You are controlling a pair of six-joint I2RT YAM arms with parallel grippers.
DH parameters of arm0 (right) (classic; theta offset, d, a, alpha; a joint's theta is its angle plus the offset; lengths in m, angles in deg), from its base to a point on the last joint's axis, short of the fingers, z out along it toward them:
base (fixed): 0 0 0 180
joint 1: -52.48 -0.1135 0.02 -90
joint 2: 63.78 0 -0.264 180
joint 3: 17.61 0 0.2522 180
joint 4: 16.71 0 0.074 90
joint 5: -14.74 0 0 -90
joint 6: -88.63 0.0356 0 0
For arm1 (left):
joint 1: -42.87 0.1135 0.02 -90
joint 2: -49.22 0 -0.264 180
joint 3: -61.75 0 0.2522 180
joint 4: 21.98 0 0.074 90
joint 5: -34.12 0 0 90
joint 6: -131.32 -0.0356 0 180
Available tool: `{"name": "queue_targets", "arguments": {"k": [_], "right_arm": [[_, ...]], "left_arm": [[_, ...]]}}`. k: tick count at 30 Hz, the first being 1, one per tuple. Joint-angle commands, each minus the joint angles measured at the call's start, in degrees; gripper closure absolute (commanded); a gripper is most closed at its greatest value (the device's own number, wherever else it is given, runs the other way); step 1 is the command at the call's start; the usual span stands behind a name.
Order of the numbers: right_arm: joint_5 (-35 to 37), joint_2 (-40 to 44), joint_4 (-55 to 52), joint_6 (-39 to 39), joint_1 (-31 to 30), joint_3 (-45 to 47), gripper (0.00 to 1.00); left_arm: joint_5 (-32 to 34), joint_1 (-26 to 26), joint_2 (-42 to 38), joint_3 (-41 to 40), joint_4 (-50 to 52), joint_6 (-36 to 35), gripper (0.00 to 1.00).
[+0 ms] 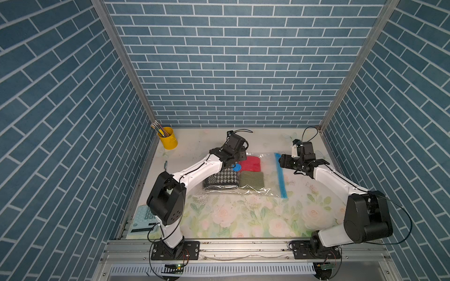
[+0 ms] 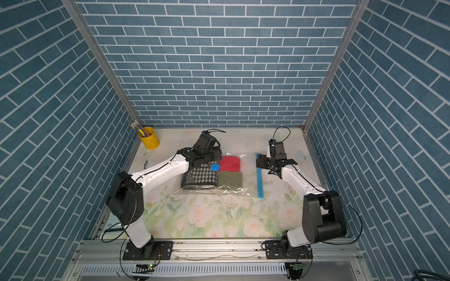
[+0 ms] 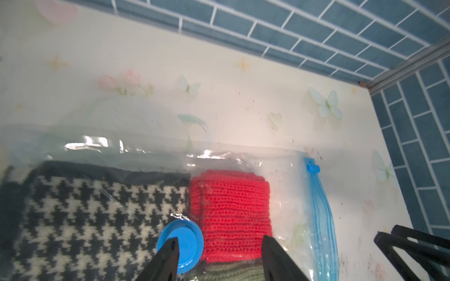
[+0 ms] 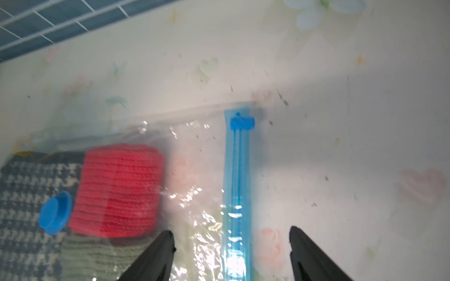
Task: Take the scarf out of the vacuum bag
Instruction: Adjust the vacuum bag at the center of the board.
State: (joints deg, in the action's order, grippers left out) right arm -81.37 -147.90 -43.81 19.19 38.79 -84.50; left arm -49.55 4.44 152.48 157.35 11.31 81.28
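Observation:
The vacuum bag (image 1: 269,165) lies flat mid-table, its light-blue zip strip (image 1: 280,175) on the right edge. Inside, at the left end, is the houndstooth scarf (image 1: 222,180) (image 2: 201,177) (image 3: 85,211) (image 4: 29,194), with the round blue valve cap (image 1: 236,167) (image 3: 187,243) above its corner. A red knit (image 1: 249,163) and an olive knit (image 1: 252,179) lie beside it. My left gripper (image 3: 220,239) is open over the bag, its fingertips spanning the cap and the red knit. My right gripper (image 4: 231,232) is open above the zip strip (image 4: 237,182), holding nothing.
A yellow cup of pencils (image 1: 168,137) stands at the back left. A calculator (image 1: 142,220) lies at the front left edge, behind the left arm's base. Brick-patterned walls close in three sides. The zip slider (image 4: 242,123) sits at the strip's far end.

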Motion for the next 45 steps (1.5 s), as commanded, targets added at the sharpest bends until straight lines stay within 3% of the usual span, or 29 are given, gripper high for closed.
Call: {"name": "queue_targets", "arguments": {"k": [1,9,13,18,22,26,31,35,39,45], "right_arm": [[-3.48,1.14,1.01,1.40,0.36,2.38,0.22],[-10.76,0.02,7.84,2.05,2.63,6.97,0.22],[-12.17,-1.11,8.59,2.07,3.20,7.80,0.21],[-14.27,-0.92,9.56,2.97,3.84,10.56,0.18],[-18.35,-0.43,13.50,5.01,3.90,14.55,0.18],[-21.67,-0.87,16.70,6.66,4.60,17.69,0.19],[-27.91,-0.23,22.75,9.48,8.00,22.06,0.21],[-33.54,-0.06,29.55,12.69,11.24,25.48,0.23],[-37.99,-1.82,34.26,15.24,12.89,26.71,0.31],[-41.22,-3.65,39.26,17.81,13.34,27.17,0.57]], "left_arm": [[-4.67,0.44,3.09,2.58,4.49,2.22,0.37],[-10.85,2.96,7.39,1.81,4.77,3.81,0.34],[-7.34,4.41,4.44,1.12,6.90,3.04,0.33],[-8.79,13.89,-2.74,-3.19,7.15,0.52,0.29],[-14.30,23.12,-6.22,-7.72,5.81,-3.90,0.28],[-22.07,29.20,-9.14,-13.86,0.99,-6.71,0.26],[-32.56,32.10,-10.57,-21.00,-7.32,-7.88,0.25],[-35.52,33.38,-10.35,-26.59,-11.75,-7.71,0.25],[-36.58,35.75,-11.18,-31.07,-14.75,-7.76,0.25],[-34.94,38.58,-13.58,-33.59,-14.27,-7.95,0.24]]}}
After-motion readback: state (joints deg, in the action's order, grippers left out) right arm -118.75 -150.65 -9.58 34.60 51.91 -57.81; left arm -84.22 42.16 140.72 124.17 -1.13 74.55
